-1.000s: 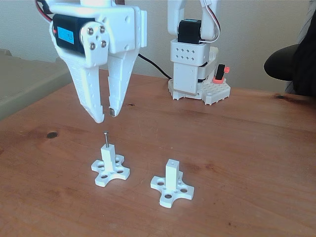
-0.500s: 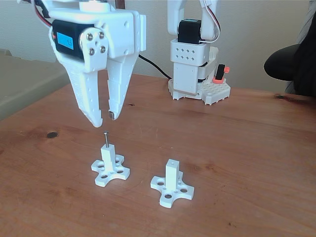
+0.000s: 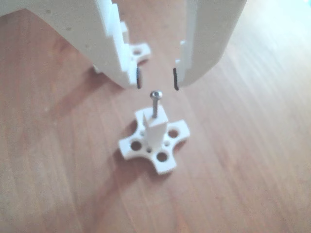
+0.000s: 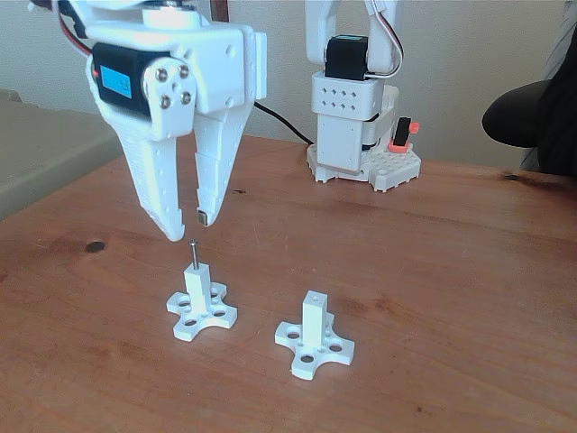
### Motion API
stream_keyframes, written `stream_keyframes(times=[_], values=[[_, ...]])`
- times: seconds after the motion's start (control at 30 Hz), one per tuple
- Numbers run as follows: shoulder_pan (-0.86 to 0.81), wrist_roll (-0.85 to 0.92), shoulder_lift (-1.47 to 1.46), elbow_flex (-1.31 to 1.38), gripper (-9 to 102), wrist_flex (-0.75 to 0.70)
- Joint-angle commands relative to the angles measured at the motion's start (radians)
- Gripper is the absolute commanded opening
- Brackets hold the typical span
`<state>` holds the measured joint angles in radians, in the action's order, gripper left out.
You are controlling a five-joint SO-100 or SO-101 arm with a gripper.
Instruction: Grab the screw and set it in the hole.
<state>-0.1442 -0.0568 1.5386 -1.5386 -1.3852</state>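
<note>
Hovering jaws point(image 4: 187, 227) gaping a bit, gripping nothing, just above screw point(image 4: 193, 253) standing in left post point(image 4: 198, 287) on desk point(image 4: 433, 271).

we see the gripper point(image 4: 187, 227) pointing straight down, its two white fingers point(image 3: 119, 58) parted with a clear gap between the dark-tipped ends, holding nothing; the arm's base point(image 4: 353, 126) stands upright well behind it.

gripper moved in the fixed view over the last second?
Yes. The gripper has drifted slightly down toward the screw, which stands in the left post; its fingertips now sit just above the screw head. Jaws open.
</note>
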Motion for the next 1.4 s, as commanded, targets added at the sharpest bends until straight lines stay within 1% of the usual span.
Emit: stream_keyframes(times=[0.0, 1.37], values=[[0.011, -0.005, 0.020, 0.087, 8, 0.014], [0.005, 0.008, -0.028, 0.094, 6, 0.020]])
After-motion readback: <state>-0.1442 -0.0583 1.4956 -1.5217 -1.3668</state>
